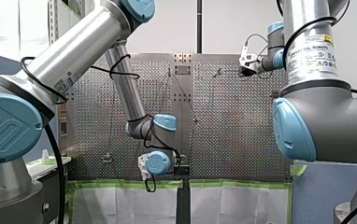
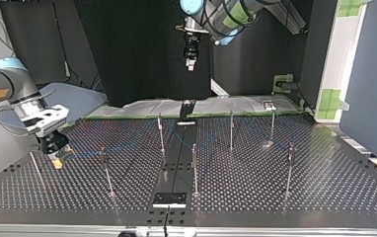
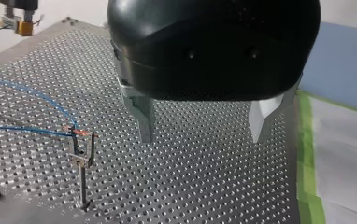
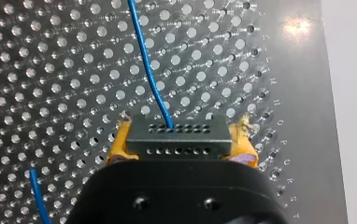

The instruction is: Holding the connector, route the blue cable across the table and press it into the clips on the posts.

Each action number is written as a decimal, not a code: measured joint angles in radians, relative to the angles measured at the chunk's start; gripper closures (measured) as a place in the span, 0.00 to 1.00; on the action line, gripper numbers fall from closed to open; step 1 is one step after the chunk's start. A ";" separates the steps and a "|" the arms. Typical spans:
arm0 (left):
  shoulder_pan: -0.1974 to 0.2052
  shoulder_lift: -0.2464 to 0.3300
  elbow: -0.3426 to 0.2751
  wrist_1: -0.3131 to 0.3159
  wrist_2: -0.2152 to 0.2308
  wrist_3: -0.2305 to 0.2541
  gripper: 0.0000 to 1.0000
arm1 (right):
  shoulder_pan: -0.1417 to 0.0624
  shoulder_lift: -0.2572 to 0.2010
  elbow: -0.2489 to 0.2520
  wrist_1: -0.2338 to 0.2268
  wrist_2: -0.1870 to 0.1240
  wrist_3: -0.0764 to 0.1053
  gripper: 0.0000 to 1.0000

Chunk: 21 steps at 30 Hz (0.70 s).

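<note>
My right gripper [image 4: 180, 148] is shut on a dark grey connector [image 4: 176, 133], which sits between its yellow pads [image 4: 117, 148]. A thin blue cable [image 4: 149, 70] leaves the connector's front and runs away over the perforated plate. In the top view that gripper [image 2: 54, 148] hangs low over the table at the left. The blue cable [image 2: 85, 154] leads from it toward a post [image 2: 105, 168]. In the left wrist view the cable [image 3: 36, 95] passes through the clip on a post [image 3: 81, 151]. My left gripper [image 3: 203, 135] is open and empty, above the plate beside that post.
Several thin posts [image 2: 231, 129] stand across the perforated table [image 2: 324, 177]. A dark strip with a black block [image 2: 169, 198] runs down the middle. Green tape [image 3: 307, 154] marks the plate's edge beside my left gripper. In the front view my left gripper [image 1: 144, 170] hangs near the front edge.
</note>
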 joint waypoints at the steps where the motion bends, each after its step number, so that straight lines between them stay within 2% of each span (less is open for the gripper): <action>1: 0.001 0.000 0.004 0.004 0.000 0.007 0.00 | 0.000 0.000 0.000 0.000 0.000 0.000 1.00; 11: 0.008 0.000 0.068 0.070 0.002 0.023 0.00 | 0.007 0.000 0.000 0.000 0.002 -0.001 1.00; 21: 0.008 0.001 0.077 0.079 0.002 0.023 0.00 | 0.008 0.000 0.000 0.000 0.003 -0.002 1.00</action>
